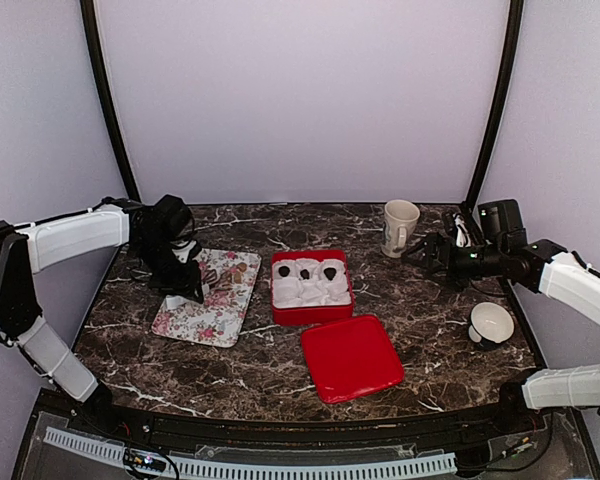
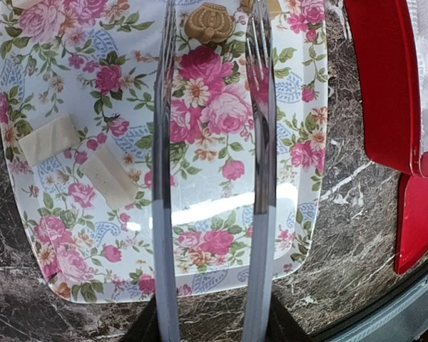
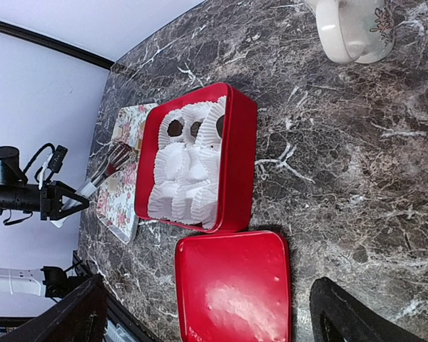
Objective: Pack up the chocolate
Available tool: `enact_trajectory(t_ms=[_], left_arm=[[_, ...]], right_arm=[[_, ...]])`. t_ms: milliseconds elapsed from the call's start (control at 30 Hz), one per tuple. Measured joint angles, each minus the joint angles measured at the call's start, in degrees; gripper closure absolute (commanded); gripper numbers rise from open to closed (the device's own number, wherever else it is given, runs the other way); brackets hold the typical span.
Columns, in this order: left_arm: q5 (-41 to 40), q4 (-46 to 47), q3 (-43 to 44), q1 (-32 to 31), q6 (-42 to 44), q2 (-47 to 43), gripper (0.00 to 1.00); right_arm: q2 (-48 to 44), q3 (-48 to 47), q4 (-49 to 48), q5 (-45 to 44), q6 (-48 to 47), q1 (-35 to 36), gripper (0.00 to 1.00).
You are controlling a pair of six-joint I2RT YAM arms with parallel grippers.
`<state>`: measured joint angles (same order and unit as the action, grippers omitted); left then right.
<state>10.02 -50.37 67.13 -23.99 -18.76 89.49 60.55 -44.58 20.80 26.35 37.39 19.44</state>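
Three dark chocolates (image 1: 305, 271) sit in the back row of white paper cups inside the open red box (image 1: 311, 311); they also show in the right wrist view (image 3: 195, 128). Tan chocolates (image 1: 234, 270) lie at the far end of the floral tray (image 1: 205, 325). One moulded tan chocolate (image 2: 209, 21) lies between the fork-like fingertips (image 2: 260, 107) of my left gripper (image 2: 212, 11), untouched. That gripper (image 1: 192, 298) is open and low over the tray. My right gripper (image 1: 415, 250) is open and empty, raised beside the mug (image 1: 400, 227), with the red lid (image 3: 235, 285) to its left.
The red lid (image 1: 352, 357) lies flat in front of the box. A white cup (image 1: 492, 323) stands at the right. Two white chocolates lie on the tray. The front row of paper cups (image 3: 182, 199) holds nothing.
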Motion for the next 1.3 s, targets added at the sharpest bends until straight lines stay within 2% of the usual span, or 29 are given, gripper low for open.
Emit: enact_trajectory(t_ms=[667,1033,1200,1300], left_arm=[[-2.3,0.5,0.4,0.0,1.7,1.3,0.71],[-1.2,-1.4,4.9,-0.1,1.6,-5.2,0.72],[0.1,-1.9,8.2,-2.6,1.6,-7.6,0.72],[0.9,-2.0,9.6,-6.4,1.6,-8.0,0.72]], right_arm=[[-0.2,0.0,-0.3,0.0,0.9,0.0,0.00],[-0.3,0.0,-0.7,0.3,0.9,0.0,0.00],[-0.3,0.0,-1.1,0.8,0.9,0.0,0.00],[-0.3,0.0,-1.1,0.9,0.9,0.0,0.00]])
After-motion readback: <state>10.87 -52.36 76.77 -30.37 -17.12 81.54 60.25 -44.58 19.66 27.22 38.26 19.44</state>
